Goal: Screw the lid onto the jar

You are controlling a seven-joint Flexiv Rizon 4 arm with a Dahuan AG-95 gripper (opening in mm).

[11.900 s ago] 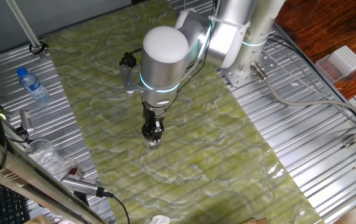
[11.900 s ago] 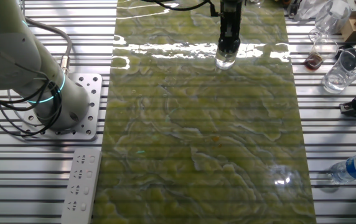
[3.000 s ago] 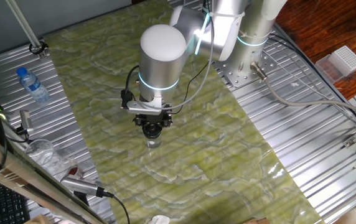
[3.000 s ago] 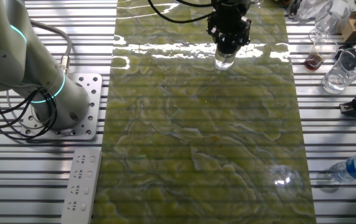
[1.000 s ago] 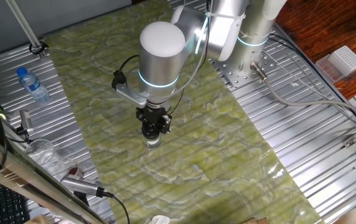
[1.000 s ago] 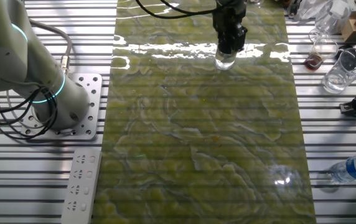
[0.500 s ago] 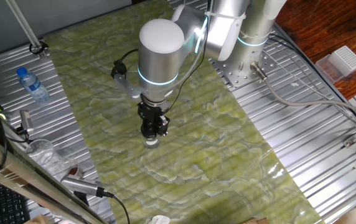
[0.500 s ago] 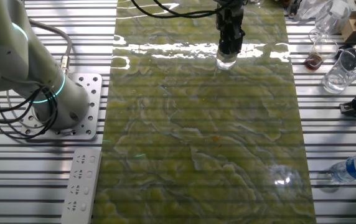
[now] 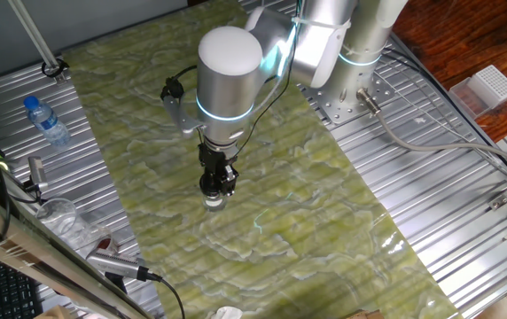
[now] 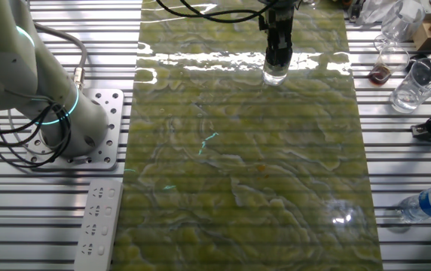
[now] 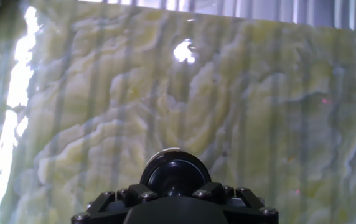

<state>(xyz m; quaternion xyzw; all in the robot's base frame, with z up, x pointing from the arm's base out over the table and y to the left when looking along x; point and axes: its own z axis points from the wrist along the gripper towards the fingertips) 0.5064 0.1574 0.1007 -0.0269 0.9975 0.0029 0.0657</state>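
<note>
I see the jar (image 10: 274,74) standing upright on the green marbled mat (image 10: 246,173), at the far middle of it in the other fixed view, right in the bright glare band. In one fixed view the jar (image 9: 214,201) shows as a small clear stub just under the fingers. The lid (image 11: 177,176) sits on top of it: in the hand view it's a round black cap with a pale rim of the jar peeking out behind it. From the fixed views I can't separate lid from fingertips.

The gripper (image 10: 277,59) comes straight down onto the jar top, fingers clenched around the lid as far as I can read it; in one fixed view the gripper (image 9: 215,188) covers the cap fully. The hand view shows only the black housing with screws at the bottom edge, pads hidden.

The arm (image 9: 230,75) stands vertical above, white with a cyan ring; its base (image 10: 87,128) is bolted on the slatted metal table (image 10: 50,218) left of the mat.

Off the mat: a water bottle (image 9: 46,121) with blue cap on the left side in one fixed view, clear glassware (image 10: 415,83) at far right in the other.
</note>
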